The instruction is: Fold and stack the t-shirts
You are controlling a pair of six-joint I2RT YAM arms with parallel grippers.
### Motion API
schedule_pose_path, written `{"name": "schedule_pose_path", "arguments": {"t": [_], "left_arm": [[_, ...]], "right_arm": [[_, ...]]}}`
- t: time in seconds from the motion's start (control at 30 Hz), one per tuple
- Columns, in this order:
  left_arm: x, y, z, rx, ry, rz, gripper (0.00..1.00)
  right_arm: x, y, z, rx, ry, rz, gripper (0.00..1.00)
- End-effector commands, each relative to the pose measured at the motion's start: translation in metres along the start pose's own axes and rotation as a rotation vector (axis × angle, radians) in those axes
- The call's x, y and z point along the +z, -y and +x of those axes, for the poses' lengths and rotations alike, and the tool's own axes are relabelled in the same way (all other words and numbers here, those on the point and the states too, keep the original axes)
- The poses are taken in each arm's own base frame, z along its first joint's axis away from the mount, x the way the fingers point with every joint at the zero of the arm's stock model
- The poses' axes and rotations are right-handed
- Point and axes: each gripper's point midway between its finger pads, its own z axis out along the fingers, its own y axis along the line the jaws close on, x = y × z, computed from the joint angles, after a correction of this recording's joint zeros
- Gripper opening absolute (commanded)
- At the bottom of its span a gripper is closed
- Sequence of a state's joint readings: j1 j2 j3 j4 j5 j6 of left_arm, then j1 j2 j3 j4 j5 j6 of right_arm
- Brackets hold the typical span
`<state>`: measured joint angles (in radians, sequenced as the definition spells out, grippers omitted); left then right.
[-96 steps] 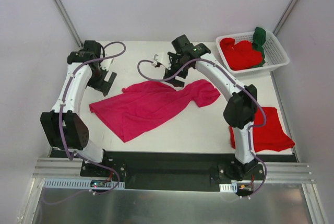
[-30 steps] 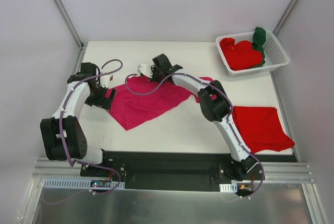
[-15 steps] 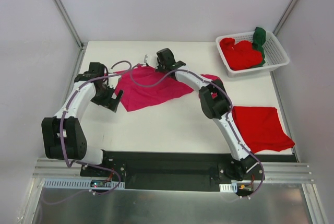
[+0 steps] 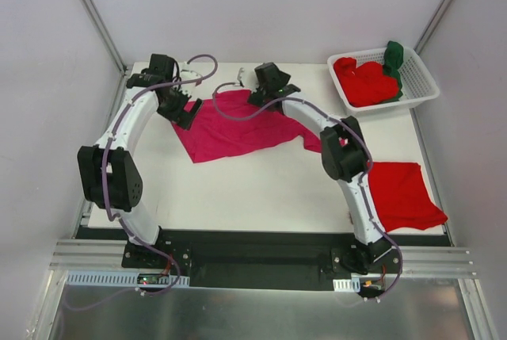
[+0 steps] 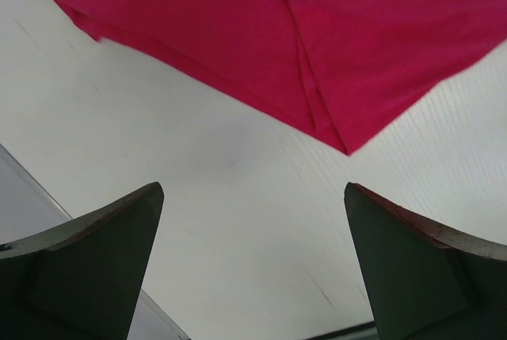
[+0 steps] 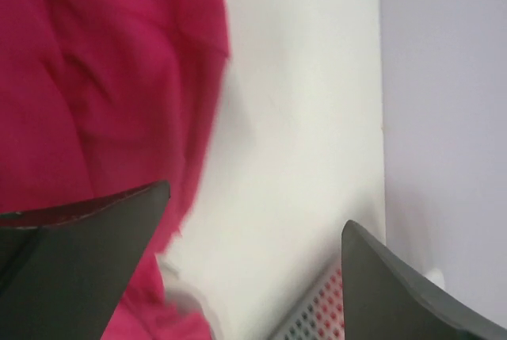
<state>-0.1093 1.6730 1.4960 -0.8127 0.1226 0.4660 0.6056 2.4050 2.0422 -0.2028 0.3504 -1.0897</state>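
Observation:
A magenta t-shirt (image 4: pixel 238 126) lies spread and partly folded over at the back middle of the table. My left gripper (image 4: pixel 184 110) hangs open just off its left corner. In the left wrist view the magenta t-shirt (image 5: pixel 317 39) lies beyond the open left gripper (image 5: pixel 252 193), with bare table between the fingers. My right gripper (image 4: pixel 255 96) is open at the shirt's far edge. In the right wrist view the right gripper (image 6: pixel 257 207) holds nothing, and the magenta cloth (image 6: pixel 103 78) lies by its left finger. A folded red t-shirt (image 4: pixel 404 193) rests at the right front.
A white slotted basket (image 4: pixel 424 90) at the back right holds crumpled red t-shirts (image 4: pixel 364 82) and a dark green one (image 4: pixel 394 59). The basket's corner (image 6: pixel 317 316) shows low in the right wrist view. Grey walls close in the table's back and sides.
The right gripper drew the magenta shirt toward the back of the table, then opened and let it go. The left arm swung from the shirt's left front up to its far left corner.

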Motion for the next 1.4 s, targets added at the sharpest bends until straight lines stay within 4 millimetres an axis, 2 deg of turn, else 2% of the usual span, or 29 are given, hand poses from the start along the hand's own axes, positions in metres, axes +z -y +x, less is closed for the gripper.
{"name": "schedule_pose_path", "arguments": {"t": [0.0, 0.03, 0.07, 0.1, 0.13, 0.2, 0.23, 0.27, 0.3, 0.33, 0.47, 0.63, 0.77, 1.0, 1.2, 1.37], "left_arm": [[-0.007, -0.024, -0.041, 0.041, 0.088, -0.033, 0.99], [0.001, -0.027, -0.047, 0.057, 0.088, -0.02, 0.99], [0.006, -0.026, -0.049, 0.061, 0.09, -0.004, 0.99], [0.011, -0.025, -0.051, 0.068, 0.089, 0.014, 0.99], [0.024, -0.022, -0.054, 0.078, 0.085, 0.055, 0.99], [0.036, -0.018, -0.056, 0.079, 0.08, 0.094, 0.99], [0.049, -0.015, -0.056, 0.085, 0.062, 0.119, 0.99], [0.055, -0.012, -0.056, 0.093, 0.058, 0.137, 0.99], [0.06, -0.008, -0.056, 0.105, 0.051, 0.152, 0.99], [0.07, 0.0, -0.054, 0.145, 0.034, 0.175, 0.99], [0.091, 0.024, -0.046, 0.245, -0.012, 0.228, 0.99], [0.098, 0.029, -0.055, 0.335, -0.013, 0.219, 0.99], [0.103, 0.037, -0.054, 0.373, -0.029, 0.225, 0.99], [0.119, 0.039, -0.037, 0.399, -0.082, 0.248, 0.99], [0.135, 0.039, -0.037, 0.431, -0.093, 0.265, 0.99], [0.139, 0.042, -0.036, 0.481, -0.102, 0.269, 0.99]], "right_arm": [[-0.09, 0.094, -0.007, 0.105, 0.069, 0.099, 0.96], [-0.097, 0.085, 0.005, 0.085, 0.03, 0.045, 0.96], [-0.113, 0.091, 0.011, 0.089, 0.022, 0.032, 0.96], [-0.119, 0.09, 0.023, 0.093, 0.001, 0.002, 0.96], [-0.127, 0.073, 0.036, 0.069, -0.035, -0.091, 0.96], [-0.149, 0.069, 0.053, 0.057, -0.068, -0.143, 0.96], [-0.16, 0.054, 0.064, 0.022, -0.094, -0.228, 0.96], [-0.166, 0.045, 0.074, 0.01, -0.115, -0.273, 0.96], [-0.179, 0.046, 0.078, 0.006, -0.116, -0.296, 0.96], [-0.192, 0.027, 0.09, -0.012, -0.14, -0.405, 0.96], [-0.222, 0.006, 0.114, -0.03, -0.198, -0.561, 0.96], [-0.227, 0.003, 0.129, 0.022, -0.251, -0.576, 0.96], [-0.223, -0.001, 0.129, 0.056, -0.262, -0.586, 0.96], [-0.222, 0.005, 0.12, 0.073, -0.241, -0.578, 0.96], [-0.225, 0.003, 0.123, 0.085, -0.254, -0.585, 0.96], [-0.227, 0.001, 0.125, 0.093, -0.261, -0.587, 0.96]]}}
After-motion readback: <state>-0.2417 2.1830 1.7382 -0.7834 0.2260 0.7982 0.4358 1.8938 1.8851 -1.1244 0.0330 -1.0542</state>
